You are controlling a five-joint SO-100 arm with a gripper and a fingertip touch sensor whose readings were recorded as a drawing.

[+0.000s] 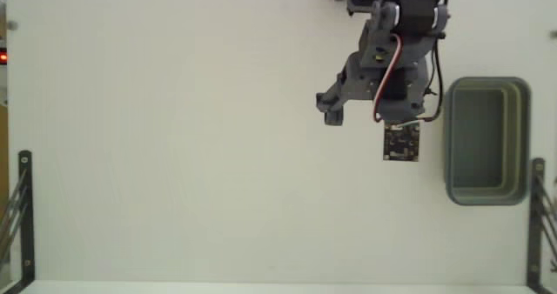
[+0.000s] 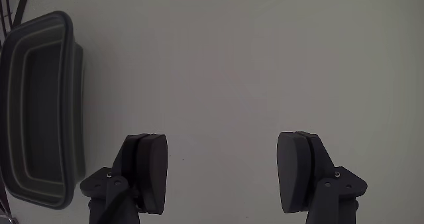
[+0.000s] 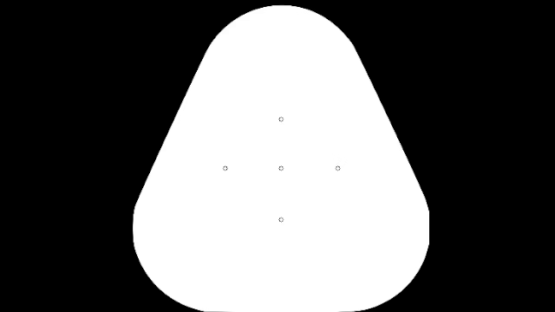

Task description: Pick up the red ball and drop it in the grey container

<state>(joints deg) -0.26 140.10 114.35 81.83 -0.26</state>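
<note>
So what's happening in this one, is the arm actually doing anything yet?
A single robot arm hangs over a white table, beside the grey container. Its gripper is open with nothing between the fingers, as the wrist view shows. The grey container sits at the right of the fixed view, and what shows of its inside looks empty. No red ball shows in either view, so nothing is being handled at this moment.
</note>
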